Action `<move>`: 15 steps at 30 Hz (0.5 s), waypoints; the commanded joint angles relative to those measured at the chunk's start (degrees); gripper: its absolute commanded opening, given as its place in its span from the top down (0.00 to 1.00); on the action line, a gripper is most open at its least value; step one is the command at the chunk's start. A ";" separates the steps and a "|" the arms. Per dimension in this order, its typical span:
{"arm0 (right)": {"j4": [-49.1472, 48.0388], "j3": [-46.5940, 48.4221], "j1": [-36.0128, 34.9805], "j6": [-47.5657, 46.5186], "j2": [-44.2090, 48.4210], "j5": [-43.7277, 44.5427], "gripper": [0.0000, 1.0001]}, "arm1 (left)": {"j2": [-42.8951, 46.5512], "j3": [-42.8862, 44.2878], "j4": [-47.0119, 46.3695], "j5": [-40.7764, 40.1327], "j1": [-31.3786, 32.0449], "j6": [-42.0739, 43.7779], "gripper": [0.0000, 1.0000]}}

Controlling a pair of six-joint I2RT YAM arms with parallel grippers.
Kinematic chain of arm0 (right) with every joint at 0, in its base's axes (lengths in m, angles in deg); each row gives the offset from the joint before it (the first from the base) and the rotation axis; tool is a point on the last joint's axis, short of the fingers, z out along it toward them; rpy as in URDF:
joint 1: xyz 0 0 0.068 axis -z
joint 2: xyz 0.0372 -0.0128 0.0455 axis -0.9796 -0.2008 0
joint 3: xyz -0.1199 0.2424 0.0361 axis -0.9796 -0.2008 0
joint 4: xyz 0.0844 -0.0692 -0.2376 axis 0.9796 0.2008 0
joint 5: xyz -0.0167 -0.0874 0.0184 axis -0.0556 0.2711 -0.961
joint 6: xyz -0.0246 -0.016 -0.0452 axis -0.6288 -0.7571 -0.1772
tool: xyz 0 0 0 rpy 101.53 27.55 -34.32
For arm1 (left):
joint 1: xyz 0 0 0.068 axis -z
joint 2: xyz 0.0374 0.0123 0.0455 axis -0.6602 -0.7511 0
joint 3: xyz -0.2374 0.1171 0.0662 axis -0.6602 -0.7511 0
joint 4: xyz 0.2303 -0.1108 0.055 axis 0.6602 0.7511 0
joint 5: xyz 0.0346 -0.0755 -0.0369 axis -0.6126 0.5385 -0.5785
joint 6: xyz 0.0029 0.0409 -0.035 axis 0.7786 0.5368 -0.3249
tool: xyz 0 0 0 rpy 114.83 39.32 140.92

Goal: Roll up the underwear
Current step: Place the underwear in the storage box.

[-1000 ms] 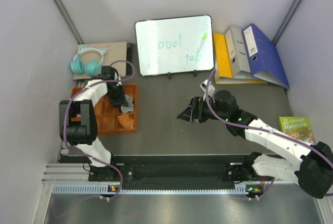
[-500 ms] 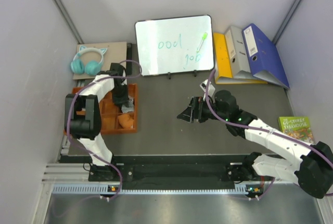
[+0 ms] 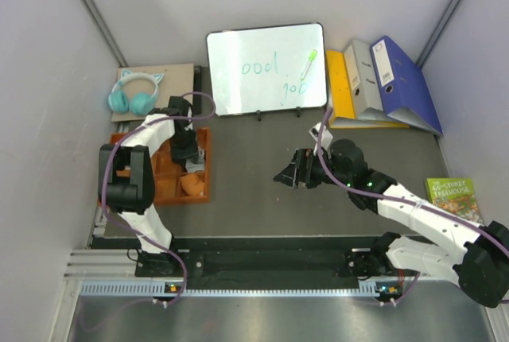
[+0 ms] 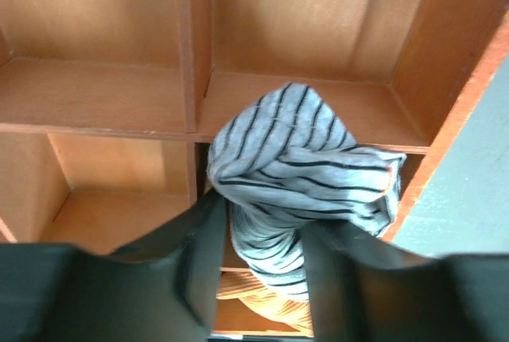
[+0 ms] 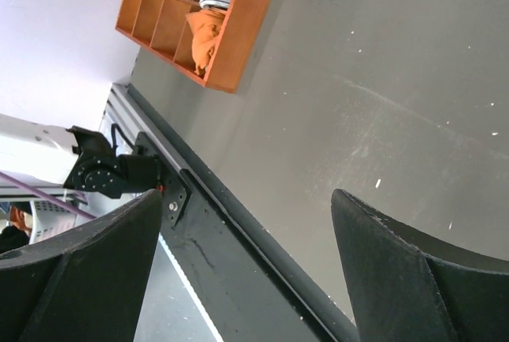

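**Stock on the table (image 3: 254, 199): underwear, tray, grippers**

1. Compartment tray (image 3: 163, 191), orange, open-topped, divided into a grid. It lies at 9 o'clock on the table in the top view.

2. Striped boxer shorts (image 4: 298, 175), grey and white, bunched into a rough bundle. They sit in the tray's column on its 3 o'clock side. In the left wrist view the bundle rises above a divider.

3. Rust-orange briefs (image 3: 189, 186), crumpled. They occupy the same column, in the compartment at 6 o'clock from the boxer shorts and just beside them.

4. Left gripper (image 4: 266, 231), pointing down into the tray. Its two black fingers (image 4: 203, 254) flank the lower part of the boxer shorts, and cloth fills the gap between them. Whether they press the cloth or merely stand against it cannot be told.

5. Right gripper (image 5: 246, 199), jaws spread wide. It hangs above bare table near the centre, well apart from the tray, and faces toward 9 o'clock.

6. Whiteboard (image 3: 266, 68) at 12 o'clock, with green handwriting. A green marker (image 3: 308, 62) rests on it.

7. Headphones (image 3: 134, 95), teal with cat ears, at 10 o'clock. They lie on a brown board (image 3: 179, 79).

8. Binders (image 3: 406, 79) at 2 o'clock: yellow, grey and blue, leaning side by side.

9. Book (image 3: 453, 195), green cover, at 4 o'clock.
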 commanded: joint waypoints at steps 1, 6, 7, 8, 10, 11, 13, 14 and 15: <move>-0.95 0.73 0.32 -0.96 1.54 1.06 0.14 | -0.49 0.43 0.21 -7.38 -0.87 -1.09 0.48; 0.63 0.64 0.32 -0.96 1.81 1.23 0.14 | 2.06 1.30 1.27 -6.41 -0.87 -1.97 0.42; 0.72 0.55 0.41 -1.05 1.90 1.32 0.14 | 3.11 1.57 1.53 -6.50 -0.87 -2.15 0.40; 0.81 0.55 0.41 -1.05 1.90 1.32 0.14 | 3.56 2.35 2.23 -6.59 -0.87 -2.32 0.38; 0.81 0.47 0.32 -1.13 1.99 1.23 0.14 | 4.70 3.32 3.11 -6.24 -0.87 -2.50 0.34; 0.81 0.46 0.24 -1.05 1.90 1.23 0.14 | 4.96 4.55 4.16 -6.24 -0.87 -2.50 0.33; 0.63 0.38 0.32 -1.05 1.99 1.15 0.14 | 5.49 5.61 5.13 -6.32 -0.87 -2.68 0.31; 0.63 0.38 0.41 -1.05 1.99 1.15 0.14 | 5.67 6.66 5.57 -6.50 -0.87 -2.68 0.31; 0.63 0.38 0.32 -1.05 1.99 1.15 0.14 | 5.84 7.02 6.27 -6.59 -0.87 -2.77 0.31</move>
